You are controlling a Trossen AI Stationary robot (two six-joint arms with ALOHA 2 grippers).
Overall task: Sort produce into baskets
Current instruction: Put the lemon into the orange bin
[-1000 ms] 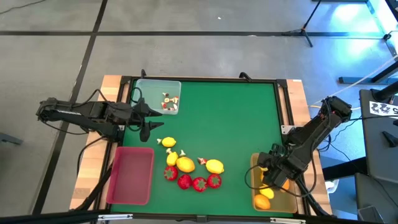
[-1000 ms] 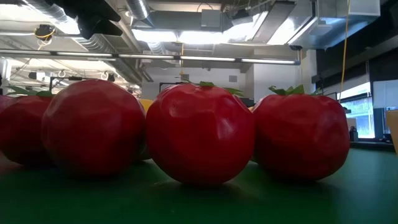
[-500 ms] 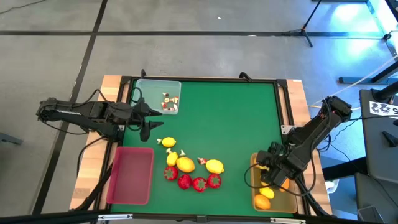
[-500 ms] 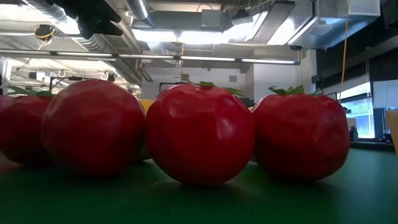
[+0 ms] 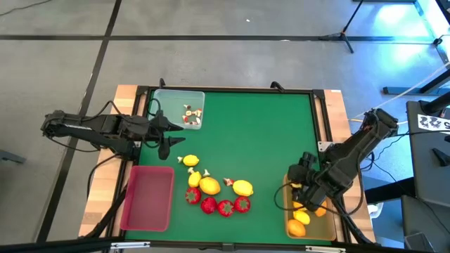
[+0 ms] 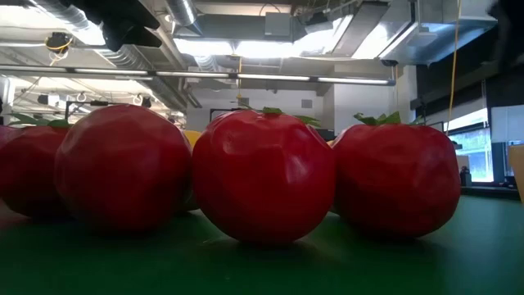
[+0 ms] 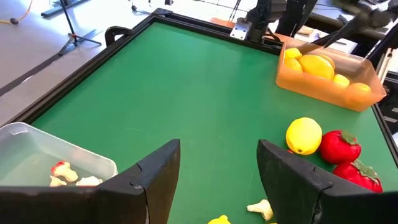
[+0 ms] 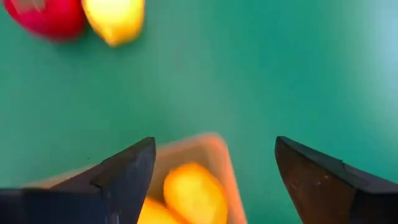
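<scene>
Below right gripper (image 8: 211, 180) open jaws: lemon (image 8: 194, 193) in tan basket (image 8: 221, 162).

Green mat (image 5: 253, 133) — plain, framed in black. Clear tray (image 5: 178, 109) at eleven o'clock holds white-and-red bits (image 5: 191, 114). Pink-red tray (image 5: 148, 198) at seven, tan-orange tray (image 5: 311, 219) at five. Yellow lemons (image 5: 209, 185), red tomatoes (image 5: 225, 206) with green tops — centre-bottom.
</scene>
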